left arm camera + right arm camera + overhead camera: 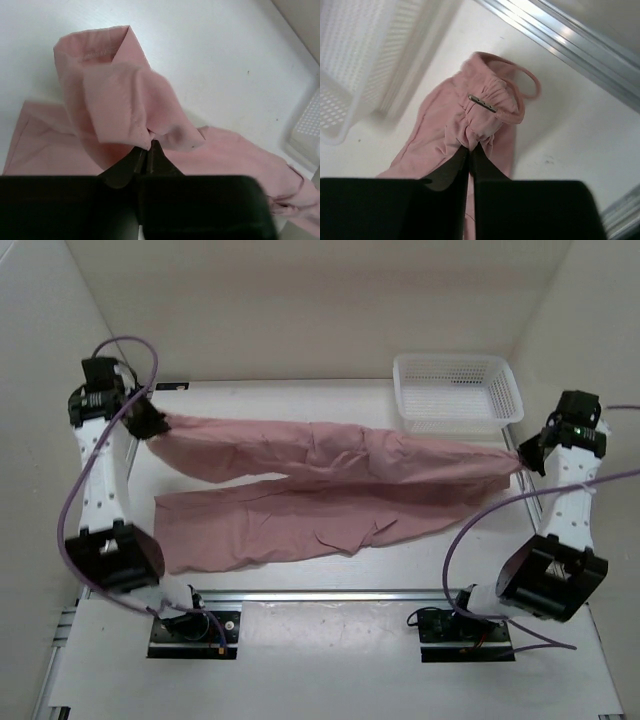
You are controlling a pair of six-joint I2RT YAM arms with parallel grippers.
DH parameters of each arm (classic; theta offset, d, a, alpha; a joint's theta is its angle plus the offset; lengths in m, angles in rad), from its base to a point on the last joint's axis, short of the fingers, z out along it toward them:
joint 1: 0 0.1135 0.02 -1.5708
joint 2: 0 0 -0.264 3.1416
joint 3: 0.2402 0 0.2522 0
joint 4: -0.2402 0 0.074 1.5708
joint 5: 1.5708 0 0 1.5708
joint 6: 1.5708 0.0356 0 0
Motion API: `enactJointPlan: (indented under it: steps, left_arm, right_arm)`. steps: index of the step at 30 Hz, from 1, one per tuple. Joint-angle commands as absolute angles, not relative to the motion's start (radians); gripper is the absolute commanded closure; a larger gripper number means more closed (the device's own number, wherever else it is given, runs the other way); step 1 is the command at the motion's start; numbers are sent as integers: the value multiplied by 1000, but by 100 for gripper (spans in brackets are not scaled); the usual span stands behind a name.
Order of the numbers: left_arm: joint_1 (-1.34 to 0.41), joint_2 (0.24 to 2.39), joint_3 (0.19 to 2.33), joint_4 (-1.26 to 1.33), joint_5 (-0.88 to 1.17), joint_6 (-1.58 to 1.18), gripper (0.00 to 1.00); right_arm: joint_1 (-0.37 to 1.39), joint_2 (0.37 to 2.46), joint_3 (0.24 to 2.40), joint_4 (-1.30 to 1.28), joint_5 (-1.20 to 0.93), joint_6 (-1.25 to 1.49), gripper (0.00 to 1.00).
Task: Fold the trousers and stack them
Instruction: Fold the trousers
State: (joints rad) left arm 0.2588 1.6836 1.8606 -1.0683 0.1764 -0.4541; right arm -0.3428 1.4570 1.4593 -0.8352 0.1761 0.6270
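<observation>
Top view: the trousers (330,475) are stretched sideways between both arms. One leg is pulled taut from hand to hand, and the other lies flat on the table (300,575), nearer the bases. The left gripper (150,425) is clamped on the cuff end and the right gripper (525,458) is pinched on the waist end. The white basket (455,390) sits just beyond the right gripper, toward the back wall.

Left wrist view: fingers squeezed together on a fold of pink fabric, with the hemmed cuff flopping out ahead of the tips.

Right wrist view: fingers pressed tight on the gathered waistband, with the drawstring loop (530,82) lying just past the tips. Basket's ahead to the left.
</observation>
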Motion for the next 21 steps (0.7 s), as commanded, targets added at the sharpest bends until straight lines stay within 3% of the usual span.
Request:
enactJointPlan:
  steps: [1, 2, 3, 4, 5, 8, 9, 11, 12, 14, 15, 17, 18, 21]
  left_arm:
    - [282, 1470, 1545, -1078, 57, -472, 82]
    - [291, 1389, 1475, -1078, 39, -472, 31]
    - [291, 1355, 1409, -1078, 22, -472, 10]
    - [319, 1330, 1305, -1098, 11, -472, 2]
    - [336, 1301, 1267, -1098, 20, -460, 0]
    - [374, 1263, 1227, -1127, 38, -437, 0]
    - [374, 1235, 1227, -1127, 38, -437, 0]
    - [374, 1209, 1265, -1137, 25, -437, 22]
    - [374, 1184, 1266, -1137, 25, -437, 39]
    - [374, 1163, 1266, -1137, 25, -446, 81]
    - [374, 1152, 1247, -1125, 34, -446, 90]
    - [365, 1152, 1198, -1106, 49, -446, 90]
    - [365, 1152, 1181, -1094, 66, -446, 83]
    - [330, 1204, 1138, -1005, 167, -437, 39]
  right_arm:
    - [-428, 1333, 1327, -813, 230, 643, 85]
    - [-457, 1313, 1292, -795, 230, 656, 54]
    - [-457, 1278, 1234, -785, 230, 673, 35]
    - [-457, 1266, 1218, -785, 230, 683, 22]
    - [-466, 1256, 1218, -785, 230, 693, 14]
    - [-466, 1246, 1249, -785, 160, 703, 12]
    - [-466, 1246, 1262, -785, 137, 703, 16]
    - [-393, 1246, 1302, -772, 79, 640, 27]
    - [-356, 1246, 1313, -761, 69, 612, 56]
    - [-232, 1265, 1313, -761, 78, 548, 85]
    - [-191, 1275, 1313, -752, 51, 514, 97]
    - [-82, 1314, 1293, -764, 38, 445, 100]
    - [-52, 1330, 1267, -773, 29, 431, 100]
    - [50, 1374, 1201, -770, -20, 431, 100]
